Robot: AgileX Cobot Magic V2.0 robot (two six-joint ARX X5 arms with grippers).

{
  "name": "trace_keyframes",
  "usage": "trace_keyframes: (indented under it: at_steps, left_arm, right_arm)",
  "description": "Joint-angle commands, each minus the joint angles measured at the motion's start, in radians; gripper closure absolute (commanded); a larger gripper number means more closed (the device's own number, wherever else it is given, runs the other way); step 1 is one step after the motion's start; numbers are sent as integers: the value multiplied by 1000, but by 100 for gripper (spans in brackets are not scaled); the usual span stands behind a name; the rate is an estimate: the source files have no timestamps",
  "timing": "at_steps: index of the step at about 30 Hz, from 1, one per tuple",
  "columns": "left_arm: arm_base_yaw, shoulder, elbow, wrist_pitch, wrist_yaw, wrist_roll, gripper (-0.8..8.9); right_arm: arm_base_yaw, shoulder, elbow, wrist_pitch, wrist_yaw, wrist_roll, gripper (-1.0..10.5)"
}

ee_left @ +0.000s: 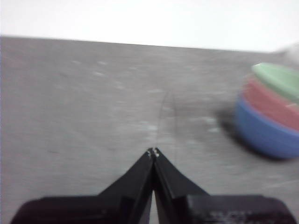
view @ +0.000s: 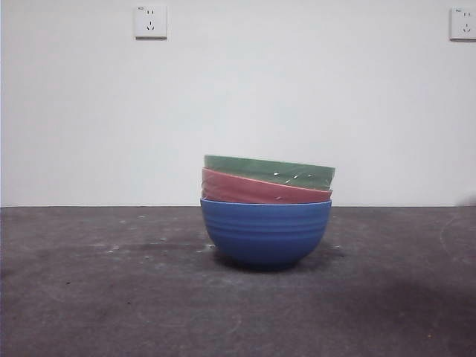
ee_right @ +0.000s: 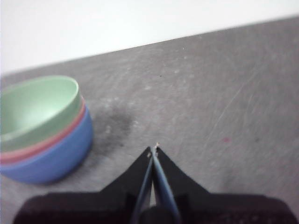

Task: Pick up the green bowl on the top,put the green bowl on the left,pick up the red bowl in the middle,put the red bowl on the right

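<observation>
My left gripper (ee_left: pixel 153 152) and right gripper (ee_right: pixel 154 149) were both closed, empty. The green bowl (view: pixel 269 172) sat atop the red bowl (view: pixel 260 190), clear of both.

We see a sage-green bowl (view: pixel 269 172) with pale scratch flecks, a dull pinkish-red bowl (view: pixel 260 190) and a blue bowl (view: pixel 265 232) ribbed in horizontal rings, on a mottled dark grey worktop (view: pixel 97 297) against a white wall (view: pixel 238 89).

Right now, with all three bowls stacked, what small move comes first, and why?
Probably open the left gripper and swing it toward the green bowl. That bowl sits tilted on top of the red bowl, so it must come off first, and both grippers are shut and away from the stack.
</observation>
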Motion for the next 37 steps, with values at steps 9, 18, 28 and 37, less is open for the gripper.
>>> trace_keyframes:
  at_steps: [9,18,28,37]
  left_arm:
    - [2,-2,-5,34,123,-308,822]
    - [2,20,145,-61,121,-325,821]
    - [2,301,393,-102,248,-190,821]
    - [0,612,684,-254,475,20,821]
  right_arm:
    - [1,0,-5,4,-31,305,951]
    - [1,106,200,-121,-51,285,958]
    - [1,349,553,-276,-56,64,951]
    - [1,590,851,-511,-153,-233,948]
